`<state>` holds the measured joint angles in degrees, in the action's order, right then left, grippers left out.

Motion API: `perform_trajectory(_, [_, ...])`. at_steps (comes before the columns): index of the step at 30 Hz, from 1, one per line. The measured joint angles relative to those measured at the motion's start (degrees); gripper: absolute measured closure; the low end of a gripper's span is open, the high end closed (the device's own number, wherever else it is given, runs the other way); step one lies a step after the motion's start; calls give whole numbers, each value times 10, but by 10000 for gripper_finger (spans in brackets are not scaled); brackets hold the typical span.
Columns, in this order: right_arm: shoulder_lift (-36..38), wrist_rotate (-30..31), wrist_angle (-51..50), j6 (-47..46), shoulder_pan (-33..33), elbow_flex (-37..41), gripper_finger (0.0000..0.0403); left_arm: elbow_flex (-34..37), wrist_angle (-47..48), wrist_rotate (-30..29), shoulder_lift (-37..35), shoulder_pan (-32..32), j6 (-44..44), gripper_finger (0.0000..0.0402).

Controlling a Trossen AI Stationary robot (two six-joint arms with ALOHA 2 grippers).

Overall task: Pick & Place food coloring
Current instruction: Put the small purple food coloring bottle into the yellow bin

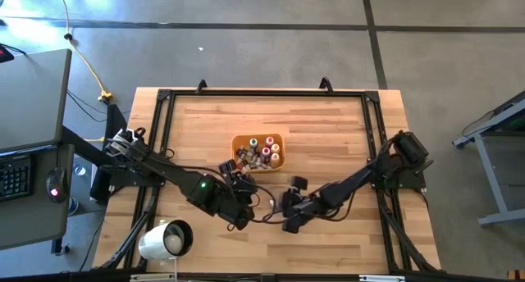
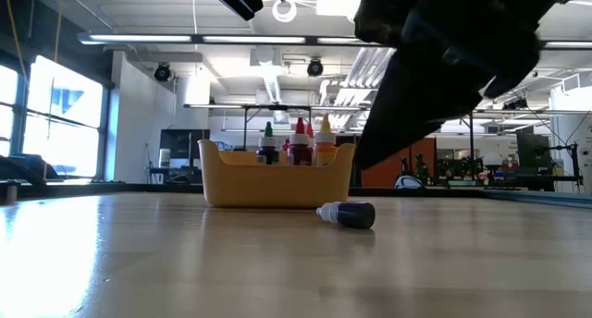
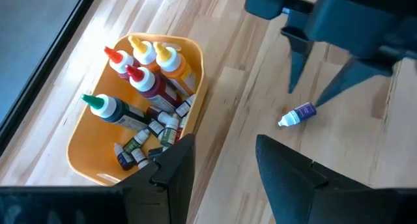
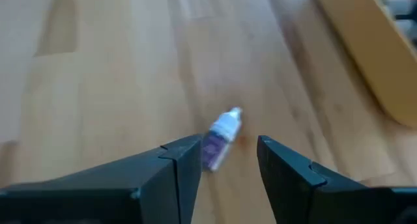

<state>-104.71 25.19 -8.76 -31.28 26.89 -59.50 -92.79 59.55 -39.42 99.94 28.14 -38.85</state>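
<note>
On the counter [image 3: 247, 87], your right tool [image 4: 228, 155] stands open over the purple dropper bottle [image 4: 220, 138]. The bottle lies on its side and may roll away if one finger touches first.

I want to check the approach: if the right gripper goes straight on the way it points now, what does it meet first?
Probably the small purple bottle lying on the table, just ahead of the open right gripper; depth is unclear.

Both arms low, fingers [image 4: 186, 162] apart.
</note>
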Motion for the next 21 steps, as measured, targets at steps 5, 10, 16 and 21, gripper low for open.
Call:
perform_trajectory(5, [-20,-5,12,-17,-8,0,261,0,0,1,0,0,0,243])
perform_trajectory(10, [-29,-22,4,5,-14,0,261,17,-39,51,7,0,75,243])
perform_trajectory(16, [24,-117,-54,-13,-14,0,261,124,-263,144,17,-4,225,243])
perform_trajectory(21, [109,-164,-157,-52,-13,0,261,216,-464,174,16,-12,301,243])
